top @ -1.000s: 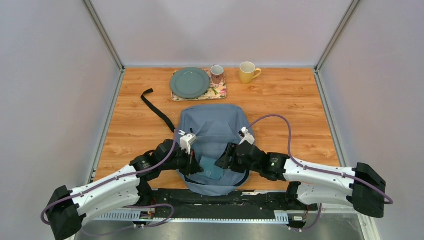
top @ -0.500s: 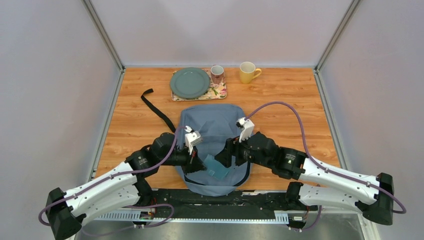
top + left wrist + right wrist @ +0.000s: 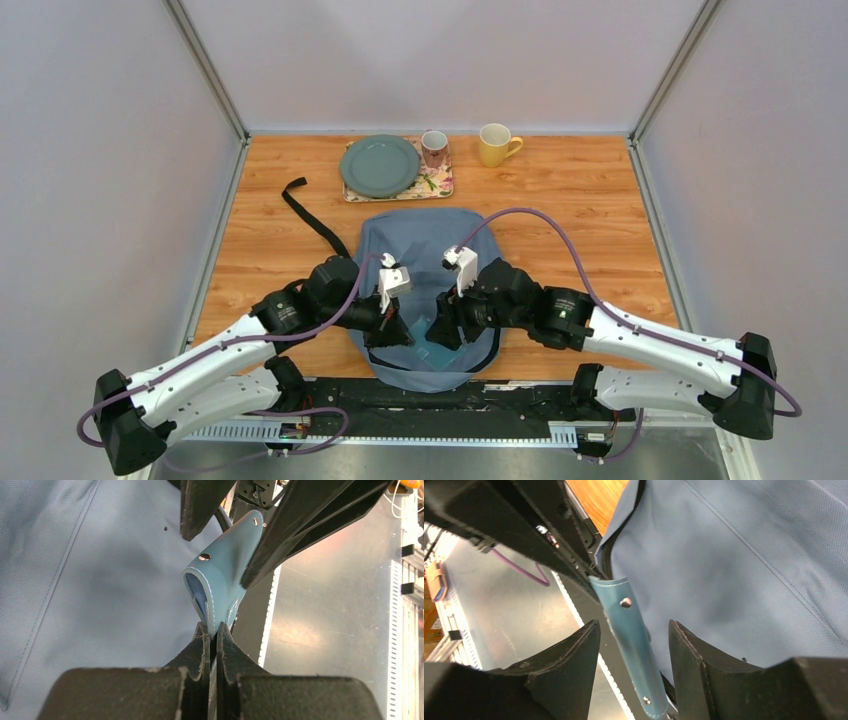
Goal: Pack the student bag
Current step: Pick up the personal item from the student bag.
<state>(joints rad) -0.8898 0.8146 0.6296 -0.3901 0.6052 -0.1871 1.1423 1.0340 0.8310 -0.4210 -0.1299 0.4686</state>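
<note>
The student bag [image 3: 430, 250] is a grey-blue backpack lying flat at the table's near middle. It also fills the left wrist view [image 3: 90, 570] and the right wrist view [image 3: 749, 555]. My left gripper [image 3: 397, 330] [image 3: 214, 630] is shut on the edge of a teal leather pouch [image 3: 225, 565] with metal studs and holds it above the bag's near end. My right gripper [image 3: 447, 328] [image 3: 634, 625] is open. Its fingers [image 3: 704, 655] stand on either side of the pouch [image 3: 629, 615] without pinching it.
At the back stand a green plate [image 3: 380, 165] and a patterned mug [image 3: 434, 148] on a floral tray [image 3: 440, 186], with a yellow mug [image 3: 495, 145] beside them. A black strap [image 3: 310, 220] trails left from the bag. A black rail and metal floor lie below the near edge.
Both grippers have risen over the bag's near end. The pouch has lifted and turned edge-on, and my right gripper's open fingers have come around it.
</note>
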